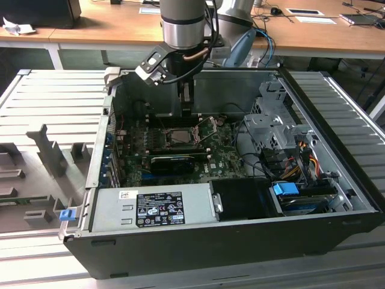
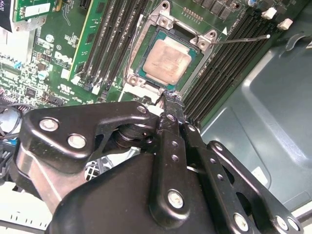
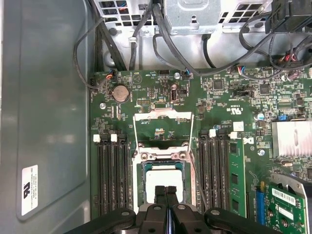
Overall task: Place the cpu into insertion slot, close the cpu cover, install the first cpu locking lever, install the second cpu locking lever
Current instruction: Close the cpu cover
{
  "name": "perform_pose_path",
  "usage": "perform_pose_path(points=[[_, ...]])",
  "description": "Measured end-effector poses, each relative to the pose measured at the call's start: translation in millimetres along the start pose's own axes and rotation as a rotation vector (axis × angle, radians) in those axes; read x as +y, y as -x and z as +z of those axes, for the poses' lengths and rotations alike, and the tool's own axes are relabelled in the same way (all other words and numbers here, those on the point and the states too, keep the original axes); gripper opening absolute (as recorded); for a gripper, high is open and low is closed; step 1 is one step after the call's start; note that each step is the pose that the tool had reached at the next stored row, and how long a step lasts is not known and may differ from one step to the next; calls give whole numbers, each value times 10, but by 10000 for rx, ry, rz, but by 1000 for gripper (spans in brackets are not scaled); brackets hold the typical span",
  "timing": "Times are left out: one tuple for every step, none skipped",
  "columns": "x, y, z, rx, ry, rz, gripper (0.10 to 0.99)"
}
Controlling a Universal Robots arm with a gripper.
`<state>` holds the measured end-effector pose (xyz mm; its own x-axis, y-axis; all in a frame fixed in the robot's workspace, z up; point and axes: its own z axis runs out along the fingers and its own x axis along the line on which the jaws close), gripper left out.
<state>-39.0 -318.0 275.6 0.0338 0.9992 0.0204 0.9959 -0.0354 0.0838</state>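
Gripper: the black two-finger gripper hangs from the arm into the open dark grey computer case. In both wrist views its fingers are pressed flat together with nothing between them. It carries nothing.

Position: the fingertips sit over the near edge of the socket area. In the first wrist view they overlap the near side of the chip. Contact with the chip cannot be judged from these angles; possibly just above it.

CPU: the small flat square beige-silver cpu lies seated flat inside the square dark insertion slot with its grey metal rim, on the green circuit board. The chip's far half is visible past the fingers in the first wrist view.

Cover: the thin square silver-grey metal cpu cover is swung open, off the chip, on the far side of the socket from the gripper. Green board shows through its cut-out middle.

Lever: a thin bare wire locking lever sticks out from one socket corner across the long black memory slots. It is unlatched.

Surroundings:
- A long black card lies just beside the socket.
- A grey metal power supply box sits along the case edge nearest the exterior camera.
- A round silver coin cell sits on the board beyond the cover.
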Motion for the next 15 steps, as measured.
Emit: perform_pose_path(points=[[0,0,-3,0,0,1,106],[1,0,-6,0,0,1,106],[1,0,-8,0,0,1,106],[1,0,-10,0,0,1,106],[1,0,-12,0,0,1,106],[1,0,-13,-1,0,2,106],[1,0,-14,0,1,2,106],[1,0,-16,-1,0,2,106],[2,0,-18,0,0,3,106],[2,0,-19,0,0,3,106],[2,0,-20,0,0,3,106],[2,0,-22,-1,-1,4,106],[2,0,-23,-1,0,4,106],[2,0,-27,-1,0,5,106],[3,-1,-30,-1,0,5,106]])
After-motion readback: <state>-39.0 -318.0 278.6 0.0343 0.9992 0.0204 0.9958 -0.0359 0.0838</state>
